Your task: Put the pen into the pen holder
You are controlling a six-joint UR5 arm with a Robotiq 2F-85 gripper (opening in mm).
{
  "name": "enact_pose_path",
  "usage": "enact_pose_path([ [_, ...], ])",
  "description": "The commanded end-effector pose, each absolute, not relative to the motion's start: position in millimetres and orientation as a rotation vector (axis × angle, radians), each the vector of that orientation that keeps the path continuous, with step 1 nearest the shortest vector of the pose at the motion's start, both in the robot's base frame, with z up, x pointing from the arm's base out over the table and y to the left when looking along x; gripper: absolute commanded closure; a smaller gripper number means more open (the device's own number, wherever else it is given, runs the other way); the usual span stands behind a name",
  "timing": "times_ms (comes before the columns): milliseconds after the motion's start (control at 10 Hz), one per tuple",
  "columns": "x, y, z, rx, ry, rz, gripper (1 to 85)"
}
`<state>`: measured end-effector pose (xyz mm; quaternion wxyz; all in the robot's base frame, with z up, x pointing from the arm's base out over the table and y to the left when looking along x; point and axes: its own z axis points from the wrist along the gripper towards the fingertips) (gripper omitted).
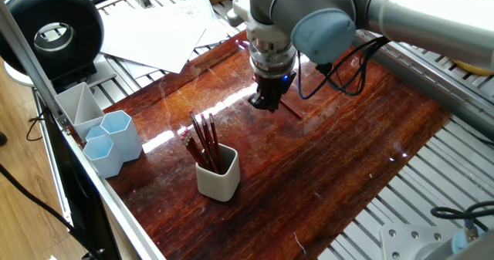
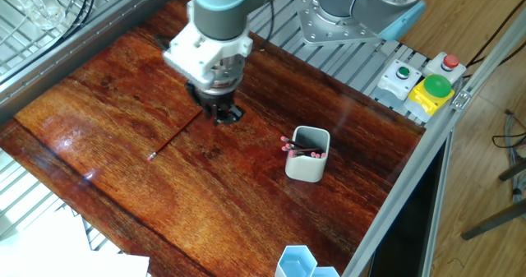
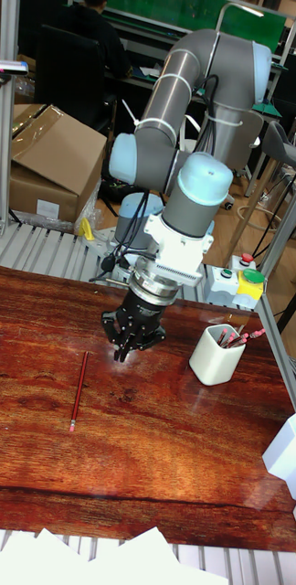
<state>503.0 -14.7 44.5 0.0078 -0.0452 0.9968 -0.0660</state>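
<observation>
A thin red pen (image 3: 78, 391) lies flat on the dark wooden table (image 3: 166, 457), beside my gripper (image 3: 130, 352). In the other fixed view the pen (image 2: 174, 136) runs diagonally, with one end close under the gripper (image 2: 220, 114). In one fixed view only a short piece of the pen (image 1: 292, 110) shows beside the gripper (image 1: 266, 102). The gripper hangs low over the table, looks open and holds nothing. The off-white pen holder (image 1: 218, 179) (image 2: 307, 163) (image 3: 214, 356) stands upright to the side with several red pens in it.
Two pale blue hexagonal cups (image 1: 114, 140) and a grey tray (image 1: 77, 106) sit at the table's edge. Loose white papers (image 1: 162, 28) lie at one end. A button box (image 2: 427, 84) is mounted on the frame near the arm's base.
</observation>
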Motion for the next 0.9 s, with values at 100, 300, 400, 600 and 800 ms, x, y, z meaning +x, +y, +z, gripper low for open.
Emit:
enact_pose_path([
  [100,540.3,-64.6,31.9,-0.291,3.185,-0.226,53.0],
  [300,540.3,-80.8,26.1,-0.319,3.184,-0.262,54.0],
  [400,534.6,-74.9,31.0,-0.290,3.197,-0.245,54.0],
  [600,525.3,-61.8,30.0,-0.056,3.237,-0.172,60.3],
  [800,541.1,-51.2,28.0,0.091,3.175,-0.107,61.7],
])
